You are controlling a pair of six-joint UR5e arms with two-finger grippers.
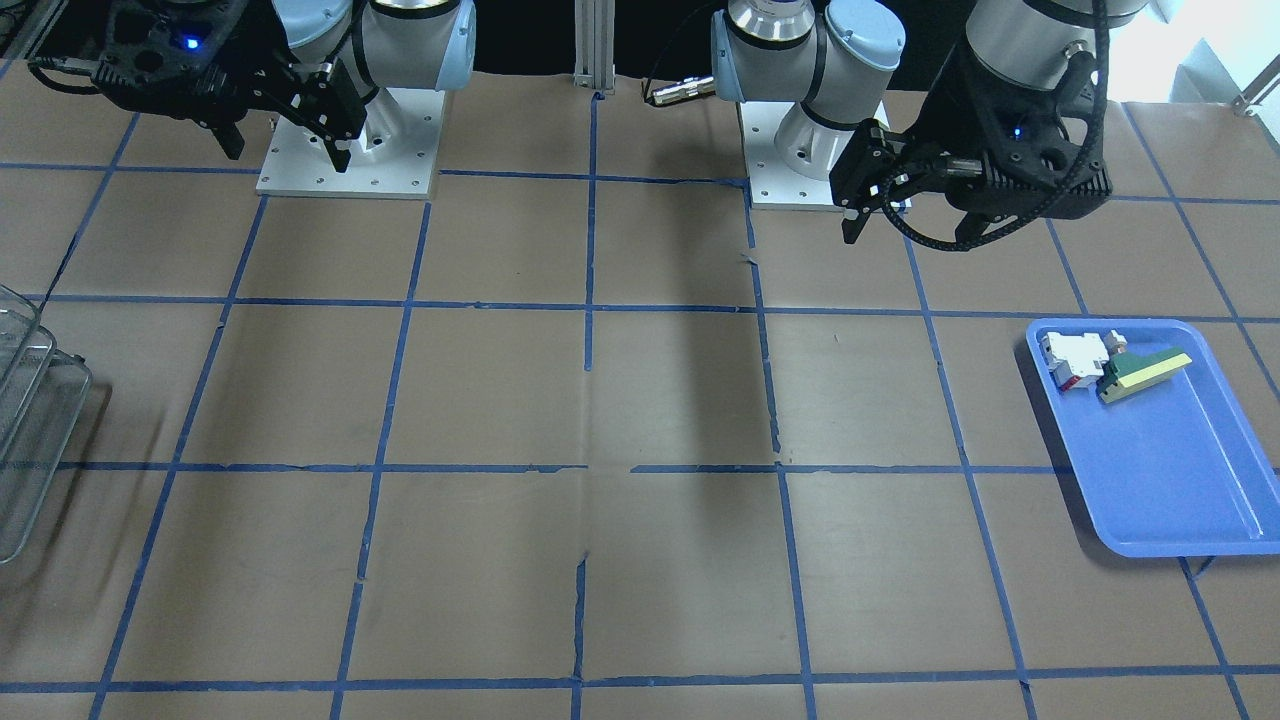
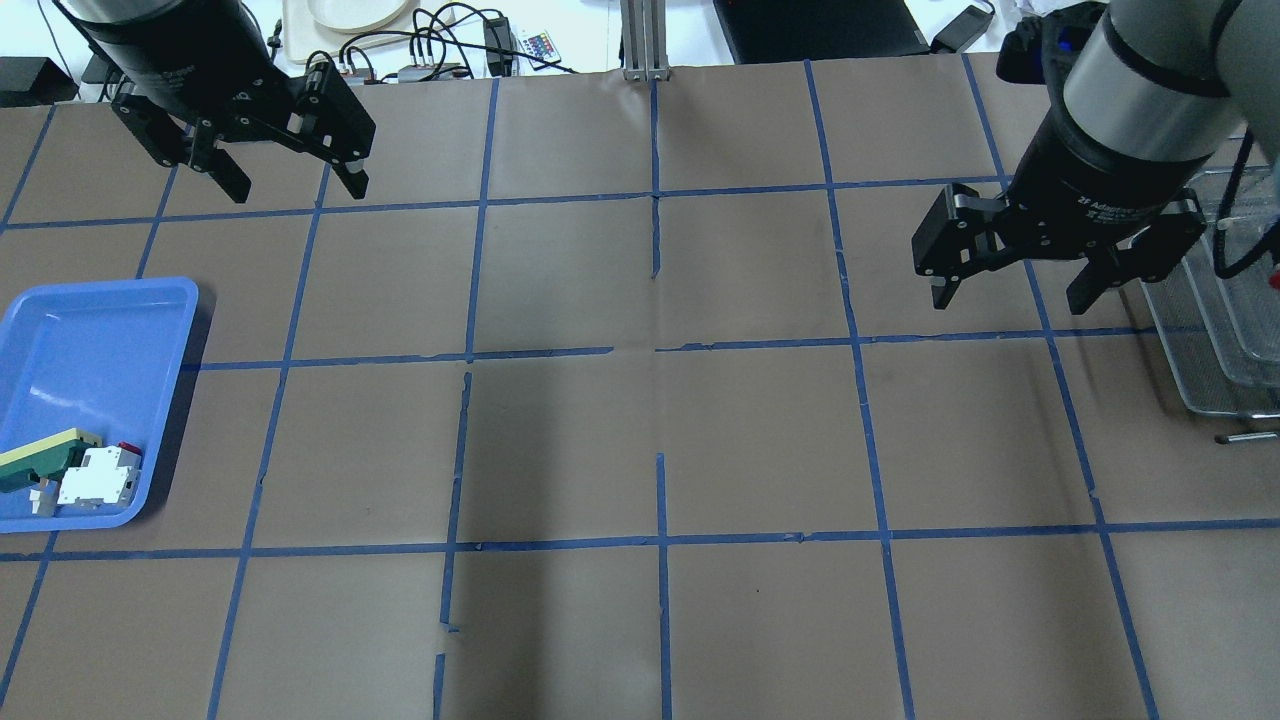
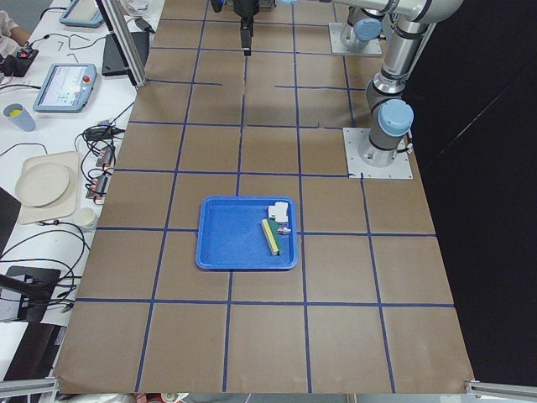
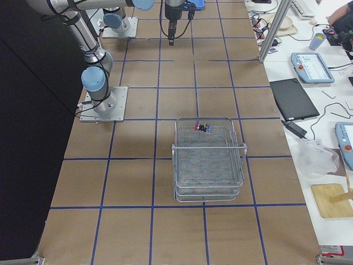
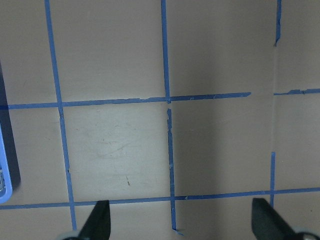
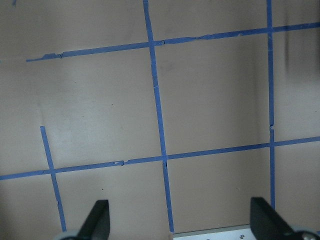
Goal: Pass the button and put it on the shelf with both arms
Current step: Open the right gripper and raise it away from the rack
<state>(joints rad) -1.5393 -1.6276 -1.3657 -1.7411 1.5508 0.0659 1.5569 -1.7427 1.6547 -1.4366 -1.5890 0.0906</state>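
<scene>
The button point(image 4: 199, 127) lies in the top level of the wire-mesh shelf point(image 4: 208, 160), near its far rim. The shelf also shows at the overhead view's right edge point(image 2: 1215, 340) and the front view's left edge point(image 1: 30, 440). My left gripper point(image 2: 298, 188) is open and empty, high above the table near the blue tray's side; it also shows in the front view point(image 1: 908, 238). My right gripper point(image 2: 1010, 300) is open and empty, just left of the shelf, and shows in the front view point(image 1: 288, 158). Both wrist views show only bare table between the spread fingers.
A blue tray point(image 2: 90, 340) at the table's left end holds a white-and-red block point(image 2: 98, 478) and a green-and-yellow wedge point(image 2: 40, 460). The two arm bases point(image 1: 350, 150) stand at the robot's edge. Brown paper with blue tape lines covers the table.
</scene>
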